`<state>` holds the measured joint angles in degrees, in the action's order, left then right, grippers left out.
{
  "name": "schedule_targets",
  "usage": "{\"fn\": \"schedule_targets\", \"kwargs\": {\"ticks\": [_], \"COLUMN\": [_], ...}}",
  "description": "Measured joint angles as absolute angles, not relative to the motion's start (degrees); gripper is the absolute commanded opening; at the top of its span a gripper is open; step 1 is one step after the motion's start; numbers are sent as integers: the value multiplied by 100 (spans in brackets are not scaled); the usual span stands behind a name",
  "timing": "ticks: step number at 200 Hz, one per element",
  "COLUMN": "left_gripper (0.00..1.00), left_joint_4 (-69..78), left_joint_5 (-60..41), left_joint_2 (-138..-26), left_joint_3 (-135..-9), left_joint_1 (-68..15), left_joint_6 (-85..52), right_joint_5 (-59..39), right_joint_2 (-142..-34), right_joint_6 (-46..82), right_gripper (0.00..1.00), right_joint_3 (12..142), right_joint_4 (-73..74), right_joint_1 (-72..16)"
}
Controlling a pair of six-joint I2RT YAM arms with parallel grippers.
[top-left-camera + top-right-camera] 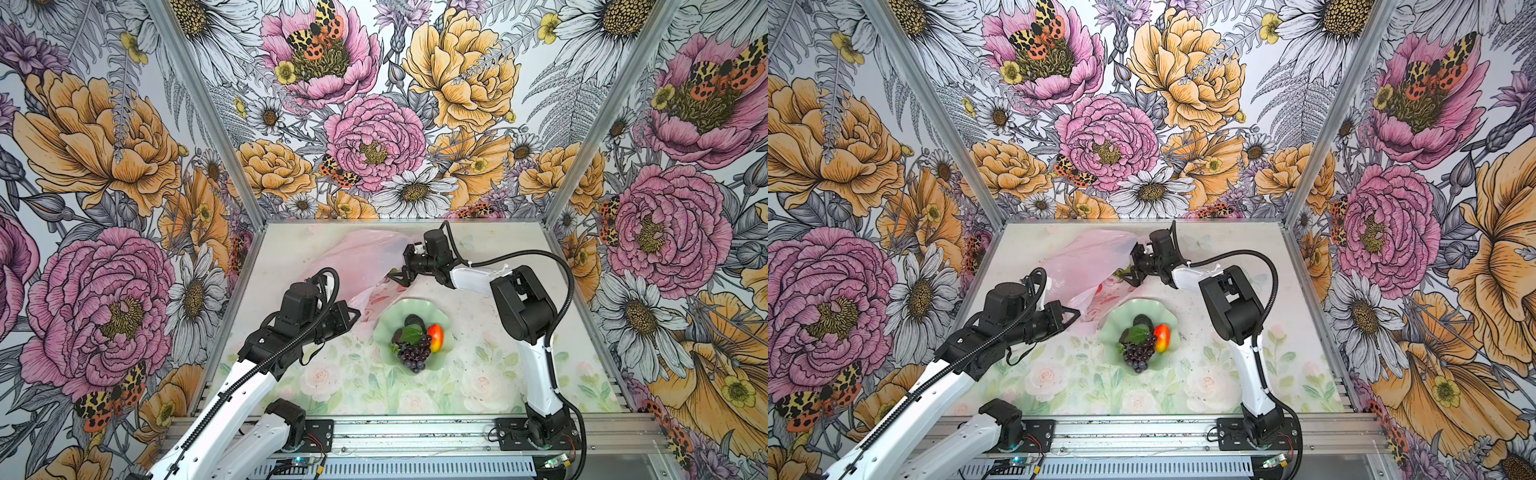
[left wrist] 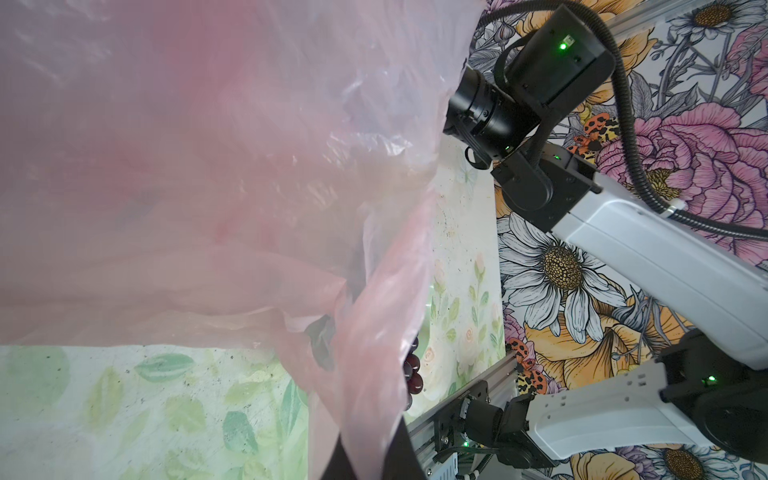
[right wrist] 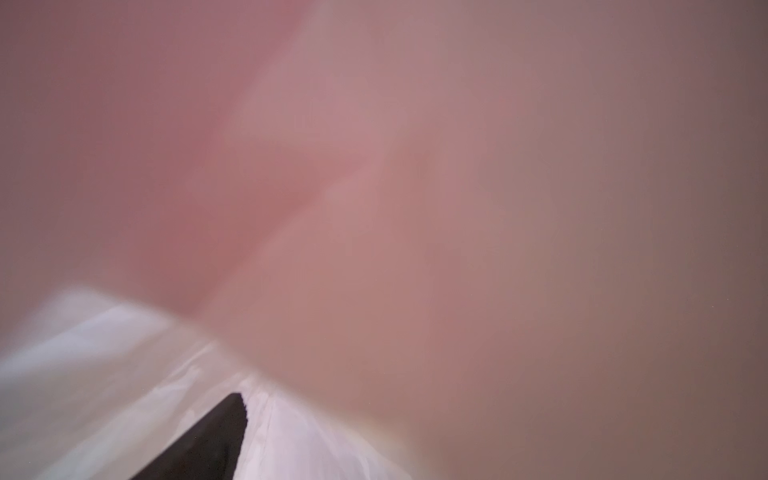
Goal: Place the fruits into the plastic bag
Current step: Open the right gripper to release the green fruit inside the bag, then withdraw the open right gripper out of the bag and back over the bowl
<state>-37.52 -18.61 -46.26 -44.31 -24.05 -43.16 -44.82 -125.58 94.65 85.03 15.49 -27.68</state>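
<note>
Several fruits (image 1: 415,340) unbagged in pale green scalloped dish (image 1: 384,338): purple grape bunch (image 1: 413,355), orange-red fruit (image 1: 435,336), blackish lump (image 1: 412,320). Translucent pink plastic bag (image 1: 361,253), far left: left gripper (image 1: 356,312) clamped on it, right gripper (image 1: 395,277) with jaws apart.

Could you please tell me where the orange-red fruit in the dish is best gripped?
Probably across the narrow middle of the orange-red fruit, descending from above: it lies lengthwise in the pale green dish, right flank free, grape bunch crowding its left.

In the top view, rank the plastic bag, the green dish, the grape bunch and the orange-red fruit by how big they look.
Largest to smallest:
plastic bag
green dish
grape bunch
orange-red fruit
The bag is partly hidden, still biggest.
</note>
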Motion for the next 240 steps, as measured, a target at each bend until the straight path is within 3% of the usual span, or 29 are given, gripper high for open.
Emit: {"fn": "schedule_targets", "kwargs": {"ticks": [77,240], "left_gripper": [0,0], "left_joint_4": [-3710,-3068], "left_joint_5": [-1861,-1841], "left_joint_2": [-4705,-5260], "left_joint_3": [-4431,-4431], "left_joint_1": [-2370,-2145], "left_joint_6": [-4318,-4359], "right_joint_5": [-5535,-5662], "right_joint_2": [-11968,-10036], "right_joint_6": [9345,7684], "right_gripper": [99,99], "right_joint_3": [8158,7454], "right_joint_4": [1531,-572], "right_joint_1": [-2821,-3030]}}
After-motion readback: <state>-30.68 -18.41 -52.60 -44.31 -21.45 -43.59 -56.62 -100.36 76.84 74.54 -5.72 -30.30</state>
